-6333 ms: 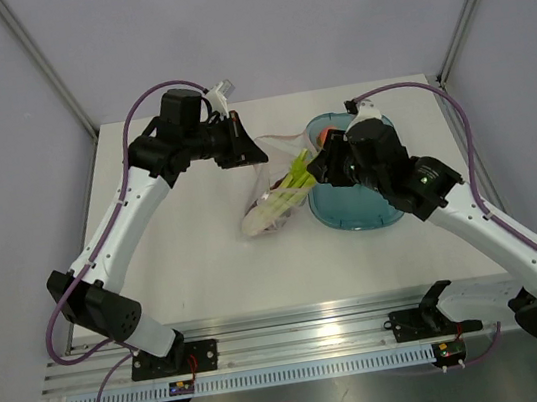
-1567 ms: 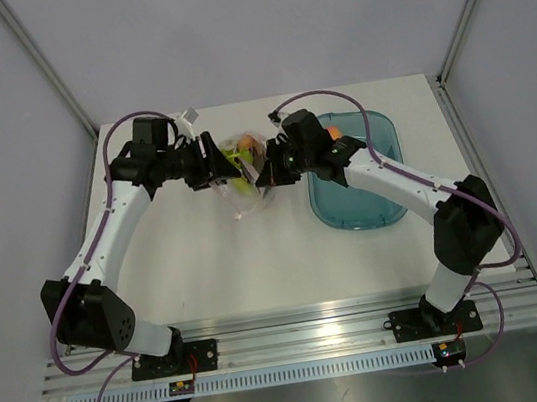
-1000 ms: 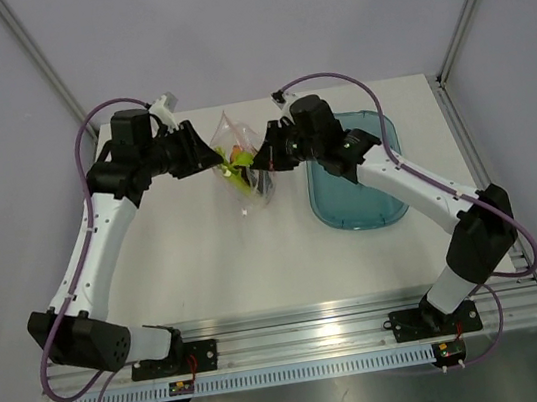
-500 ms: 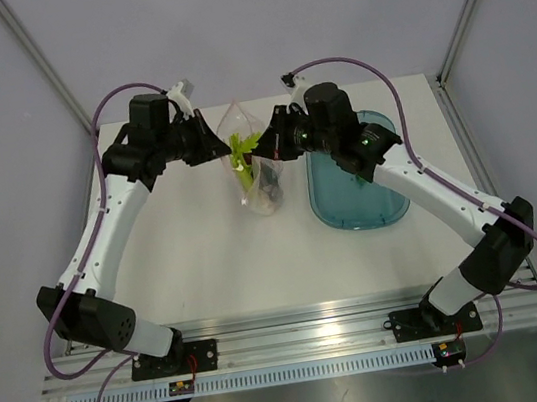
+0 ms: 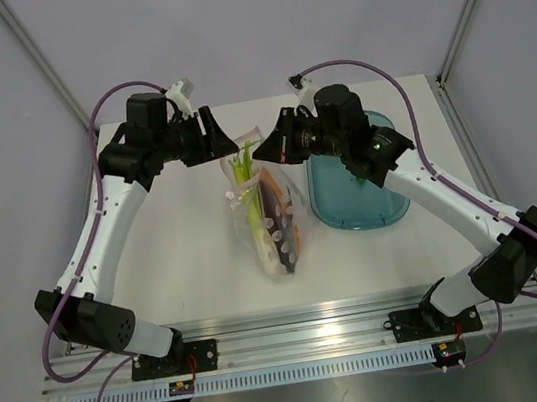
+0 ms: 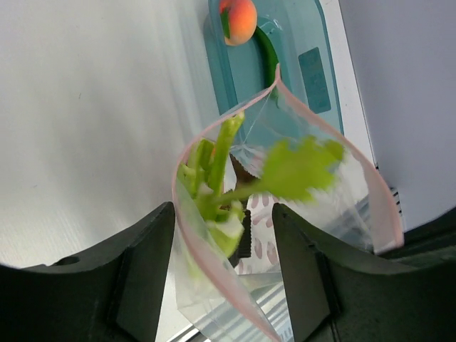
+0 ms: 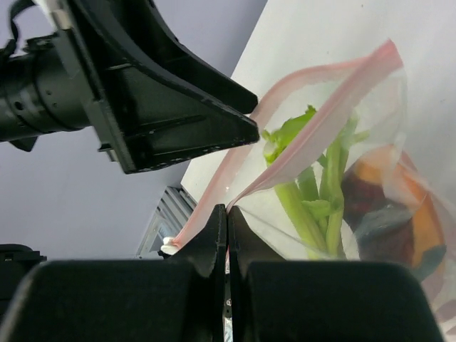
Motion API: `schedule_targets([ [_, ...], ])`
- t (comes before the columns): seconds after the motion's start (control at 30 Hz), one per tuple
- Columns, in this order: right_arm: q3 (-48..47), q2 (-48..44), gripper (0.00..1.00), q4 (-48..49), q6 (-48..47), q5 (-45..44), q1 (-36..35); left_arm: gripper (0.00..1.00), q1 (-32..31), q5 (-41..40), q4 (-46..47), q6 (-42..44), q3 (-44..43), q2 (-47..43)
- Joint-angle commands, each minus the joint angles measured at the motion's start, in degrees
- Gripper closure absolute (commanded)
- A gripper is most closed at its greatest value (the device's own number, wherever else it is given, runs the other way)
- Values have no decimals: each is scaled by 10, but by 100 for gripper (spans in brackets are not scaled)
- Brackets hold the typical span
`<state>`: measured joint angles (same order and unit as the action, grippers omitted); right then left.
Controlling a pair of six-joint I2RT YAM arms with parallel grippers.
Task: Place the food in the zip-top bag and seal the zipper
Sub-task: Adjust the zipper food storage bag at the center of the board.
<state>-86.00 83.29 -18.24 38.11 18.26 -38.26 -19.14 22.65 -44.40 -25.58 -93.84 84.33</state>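
Clear bag [image 5: 274, 225] mid-frame in the top view, right jaws clenched on its pink zipper [image 7: 324, 127], left jaws released either side of the open mouth (green stalks [image 6: 214, 171] poking out), peach [image 6: 239, 18] and chili [image 6: 265, 53] in the teal tray [image 5: 361, 207] right of the bag.

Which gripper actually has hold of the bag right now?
The right gripper: its fingers are shut on the pink zipper strip. The left gripper has its fingers open either side of the bag.

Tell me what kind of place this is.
Likely a robot lab test cell: two arms mounted on a metal rail, a white table between grey walls, toy food in a bag.
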Motion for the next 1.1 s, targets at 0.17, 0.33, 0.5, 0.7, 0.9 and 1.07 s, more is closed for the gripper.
schedule_targets([
  [0.17,10,-8,100,63,25,1,-5,51,-3,7,-13,48,-8,-65],
  [0.33,14,-8,100,73,31,8,-5,64,-7,19,-7,48,33,-74],
  [0.5,15,-10,100,75,31,20,-6,74,-9,15,61,19,58,-71],
  [0.7,21,-22,100,60,14,32,-13,100,-9,10,51,2,-13,-31],
  [0.9,22,-27,100,56,7,38,-14,100,-22,26,70,-7,-11,-14],
  [1.07,17,-23,100,51,5,45,-15,100,-40,41,97,-9,35,-11],
])
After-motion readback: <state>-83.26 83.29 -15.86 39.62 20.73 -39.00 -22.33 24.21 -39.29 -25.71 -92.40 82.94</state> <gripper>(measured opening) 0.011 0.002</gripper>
